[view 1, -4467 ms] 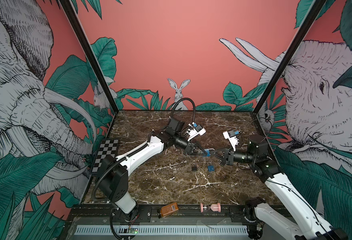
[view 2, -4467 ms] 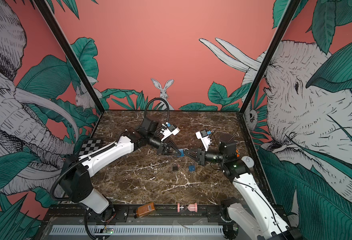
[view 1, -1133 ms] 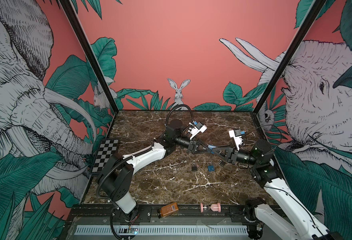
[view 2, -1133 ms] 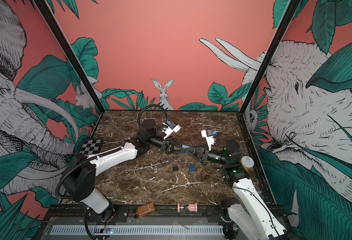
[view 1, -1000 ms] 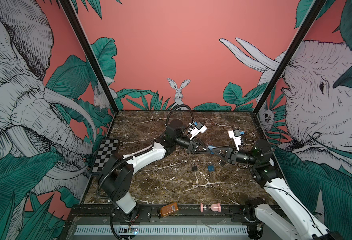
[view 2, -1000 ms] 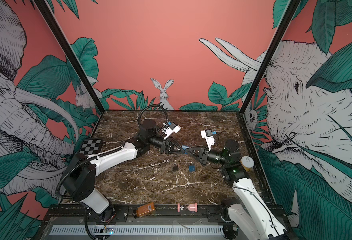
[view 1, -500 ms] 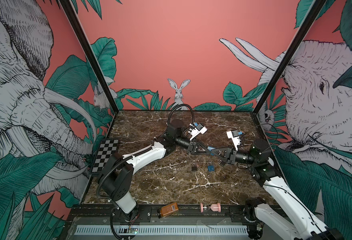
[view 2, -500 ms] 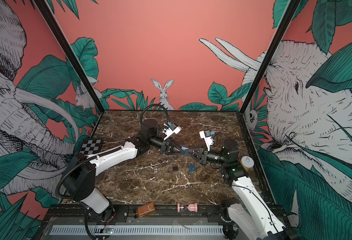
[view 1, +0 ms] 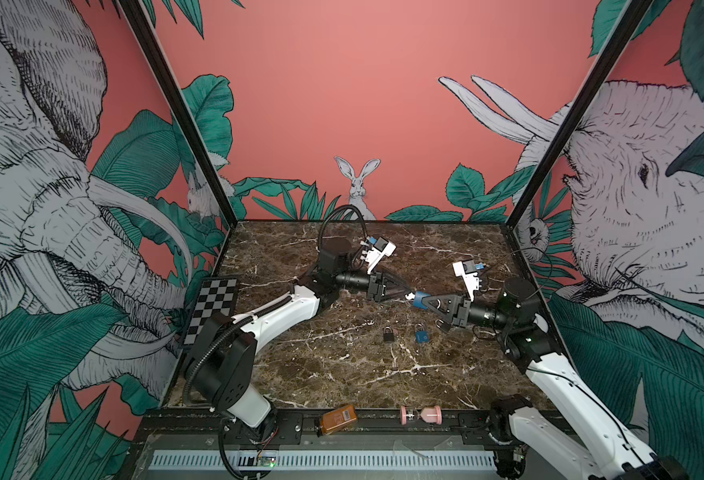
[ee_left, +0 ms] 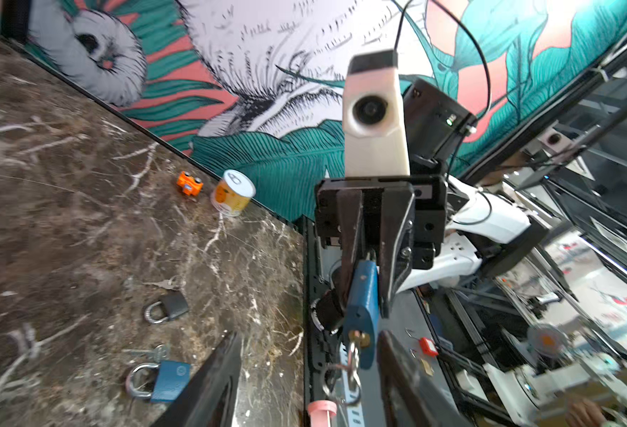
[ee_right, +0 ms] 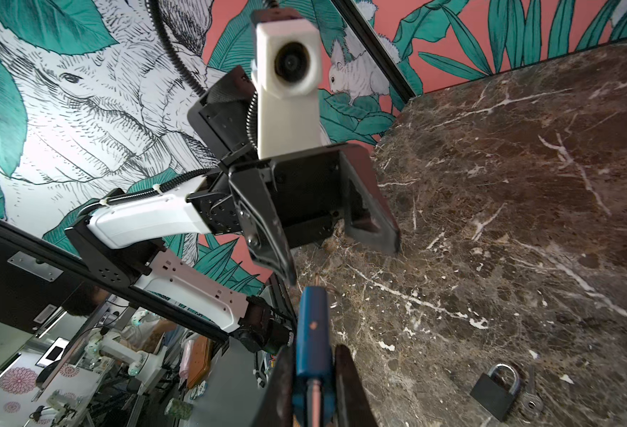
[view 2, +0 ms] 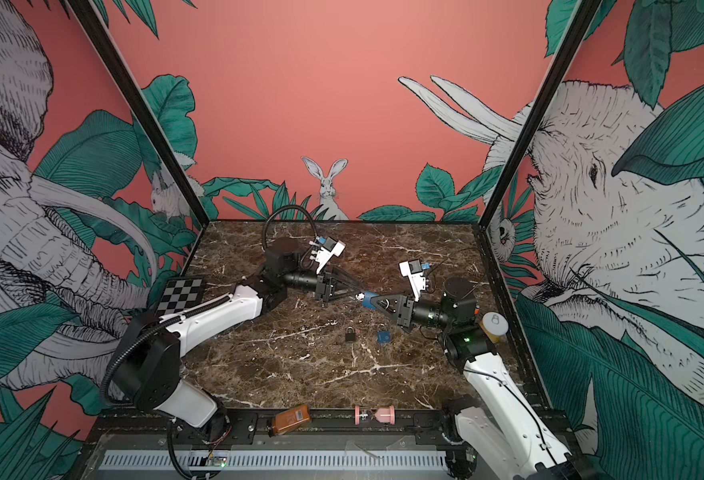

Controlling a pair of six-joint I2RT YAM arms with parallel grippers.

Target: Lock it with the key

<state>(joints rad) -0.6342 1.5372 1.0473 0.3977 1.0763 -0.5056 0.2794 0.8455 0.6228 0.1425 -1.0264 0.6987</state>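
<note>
Right pincer: clenched on the blue padlock, held in the air above the middle of the worktop.
Left pincer: released, fingers apart, close to the key sitting in the padlock.
Risk: closing off-centre can push the key askew or twist the padlock in the grip.
Can: right edge, sealed; content hidden.

Above the middle of the marble table, the left gripper and right gripper meet tip to tip; the held padlock fills the gap, leaving no way between. Just nearer lie a black padlock and a loose blue padlock. The table's near half and far strip are bare and open. A can stands at the right edge.
</note>
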